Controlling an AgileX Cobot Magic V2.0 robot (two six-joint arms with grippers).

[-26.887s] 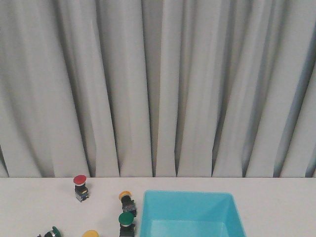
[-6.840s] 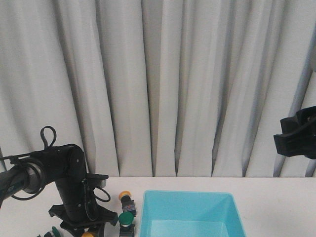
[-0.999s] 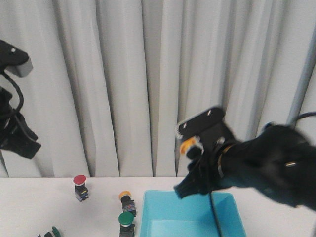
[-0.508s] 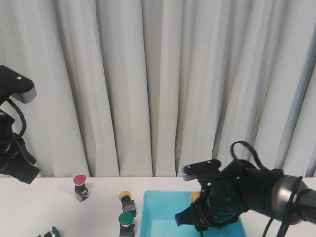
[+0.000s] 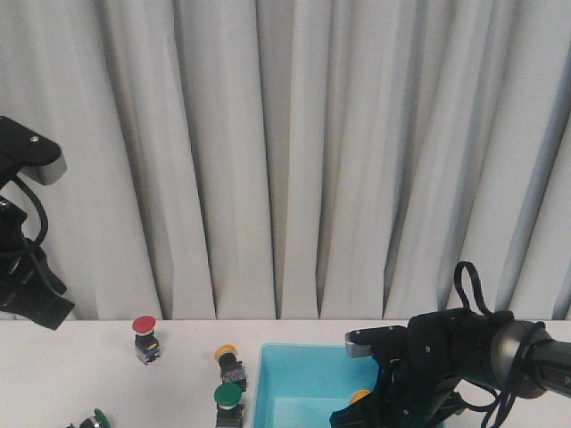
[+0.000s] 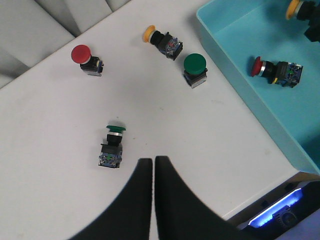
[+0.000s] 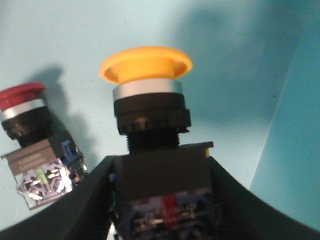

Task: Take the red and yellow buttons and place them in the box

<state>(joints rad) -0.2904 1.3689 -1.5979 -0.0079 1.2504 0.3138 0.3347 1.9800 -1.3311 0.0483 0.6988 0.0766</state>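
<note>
My right gripper (image 7: pixel 162 195) is shut on the black body of a yellow button (image 7: pixel 150 100), held low inside the light blue box (image 5: pixel 299 370). Its yellow cap (image 5: pixel 359 395) shows under the right arm. A red button (image 7: pixel 30 140) lies on its side on the box floor beside it. On the table left of the box stand a red button (image 6: pixel 86 59) and a tipped-over yellow button (image 6: pixel 161 39). My left gripper (image 6: pixel 152 162) is shut and empty, high above the table.
Two green-capped switches are on the table: one upright (image 6: pixel 195 70) close to the box wall (image 6: pixel 272 112), one lying down (image 6: pixel 112 147) nearer my left gripper. Grey curtains hang behind the table. The table's front edge runs close to the box.
My right arm has come down from above the box into it, carrying the yellow button. The left arm is now raised at the left.
</note>
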